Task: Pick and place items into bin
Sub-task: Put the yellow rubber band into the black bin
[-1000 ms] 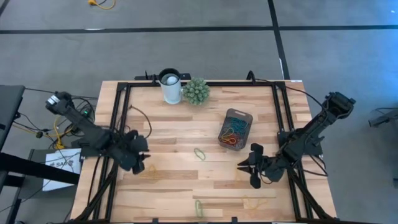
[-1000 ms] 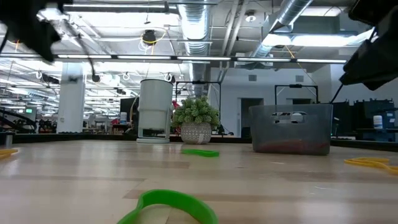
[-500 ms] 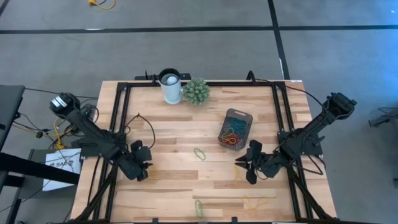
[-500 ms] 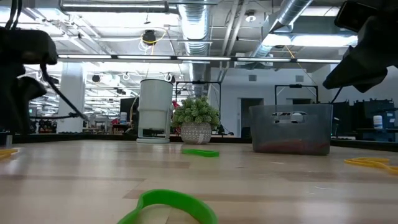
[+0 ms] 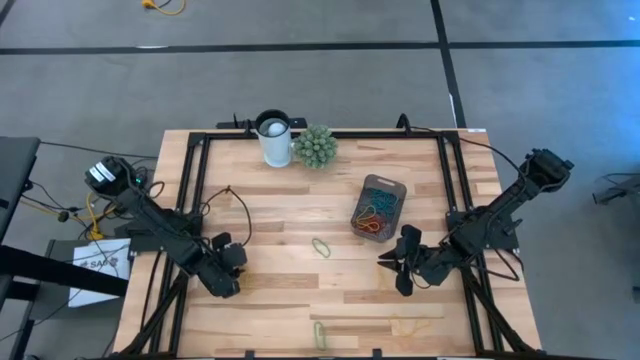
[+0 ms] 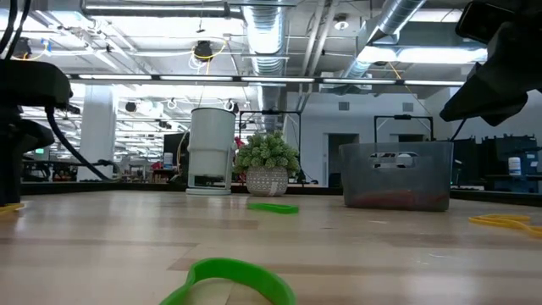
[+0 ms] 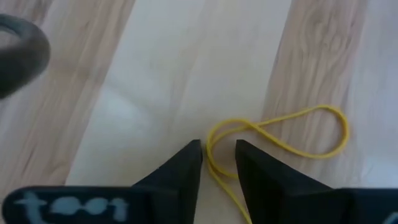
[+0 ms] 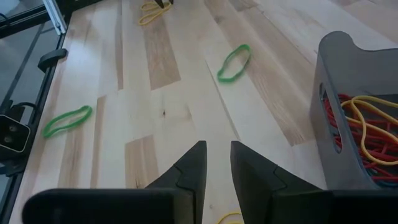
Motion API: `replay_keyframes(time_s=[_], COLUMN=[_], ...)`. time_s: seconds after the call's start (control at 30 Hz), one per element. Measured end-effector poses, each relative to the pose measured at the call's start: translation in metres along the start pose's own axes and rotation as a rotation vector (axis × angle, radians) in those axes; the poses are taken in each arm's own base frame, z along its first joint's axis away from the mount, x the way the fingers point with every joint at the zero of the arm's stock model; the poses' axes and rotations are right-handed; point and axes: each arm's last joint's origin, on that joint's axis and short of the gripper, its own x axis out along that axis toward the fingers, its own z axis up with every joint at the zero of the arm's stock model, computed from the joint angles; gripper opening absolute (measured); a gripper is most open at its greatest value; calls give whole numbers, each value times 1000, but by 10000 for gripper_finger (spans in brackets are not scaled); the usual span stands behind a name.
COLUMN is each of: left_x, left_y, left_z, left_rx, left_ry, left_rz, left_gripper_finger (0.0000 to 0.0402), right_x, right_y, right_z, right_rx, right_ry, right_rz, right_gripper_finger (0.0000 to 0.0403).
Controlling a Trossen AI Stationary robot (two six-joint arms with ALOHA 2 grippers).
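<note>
As we scan the wooden table from its left side, we find the left gripper low over the boards near the left edge. Its wrist view shows the fingers only slightly apart, straddling one strand of a yellow rubber band that lies flat on the wood; we cannot tell whether they grip it yet. Toward the back stand a white cup and, just beside it, a green spiky plant ball. Near the middle lies a green rubber band, and a second green band sits at the front edge. Right of centre is the grey bin, already holding a tangle of red, yellow and blue bands. Farther right, the right gripper hangs near the bin's front corner, fingers a narrow gap apart, holding nothing.
</note>
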Motion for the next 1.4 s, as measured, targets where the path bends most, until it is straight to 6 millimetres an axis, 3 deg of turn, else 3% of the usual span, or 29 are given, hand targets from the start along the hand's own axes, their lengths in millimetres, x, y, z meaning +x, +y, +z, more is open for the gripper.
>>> replay_keyframes(time_s=[0.23, 0.37, 0.53, 0.67, 0.9, 1.03, 1.2, 1.4], left_x=[1, -1, -15, -27, -44, -46, -33, 8], left_y=[-3, -11, -26, -30, -12, 2, 15, 17], left_z=[3, 11, 43, 79, 146, 188, 235, 298], left_rx=[54, 105, 187, 225, 244, 297, 316, 391], left_ry=[-48, -119, -266, -361, -502, -626, -807, -792], left_rz=[-30, -47, -19, 16, 133, 4, -94, -141], left_gripper_finger=[13, 6, 2, 1, 0, 0, 0, 0], right_x=[0, 0, 0, 1, 1, 1, 1, 7], right_y=[0, 0, 0, -1, -1, -1, 0, 1], right_z=[0, 0, 0, 1, 1, 1, 0, -7], right_rx=[-1, -1, -2, 0, 2, 3, 35, 46], right_ry=[0, 0, 0, 1, 0, -1, 15, 80], right_rz=[0, 0, -1, -9, -8, -7, 13, 31], right_gripper_finger=[66, 66, 66, 66, 66, 66, 66, 66])
